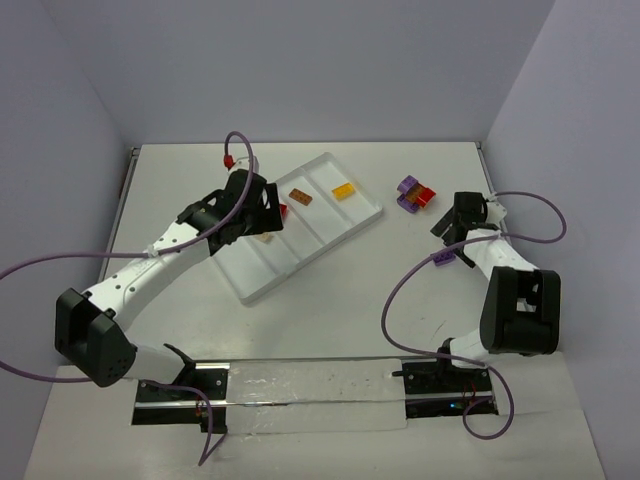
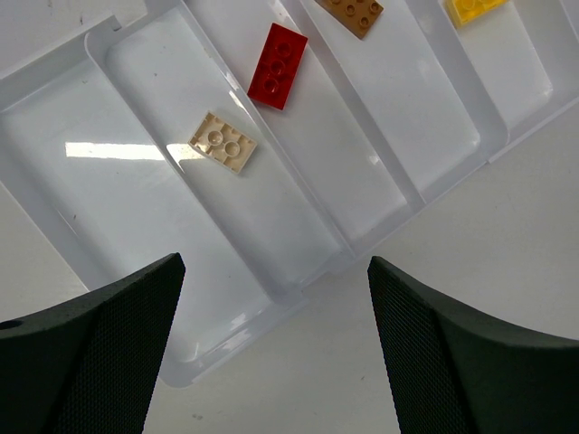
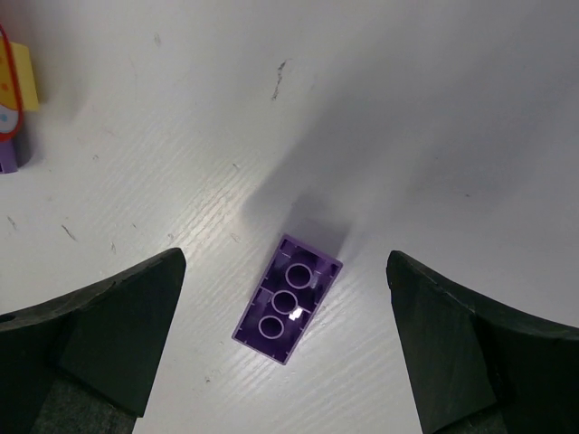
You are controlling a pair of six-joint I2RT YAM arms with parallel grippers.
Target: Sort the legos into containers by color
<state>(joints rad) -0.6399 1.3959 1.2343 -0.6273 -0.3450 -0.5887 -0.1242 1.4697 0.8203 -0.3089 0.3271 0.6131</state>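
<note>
White plastic rectangular tray (image 1: 256, 281), divided by low ridges into long compartments, lies at an angle on the left half of the white table top (image 1: 340, 325). Four studded plastic bricks rest in it, separated by colour. The tan brick (image 2: 223, 143) occupies one compartment. The red brick (image 2: 278, 66) appears to lie in the next, hard against the dividing ridge. The brown-orange brick (image 2: 351, 13) and the yellow brick (image 2: 472, 7) each lie further right. The left gripper (image 2: 273, 264) hangs above the tray, released and empty, which suits a drop-off position.

Right of the tray, a loose cluster of purple and red bricks (image 1: 416, 194) lies unsorted on the table. Nearer, the right gripper (image 3: 285, 259) hovers fully spread, grasping nothing, and straddles a single purple brick (image 3: 288, 298) that lies hollow side up on the table. This brick sits skewed to the jaws, so a wrist turn is probably required before closing.
</note>
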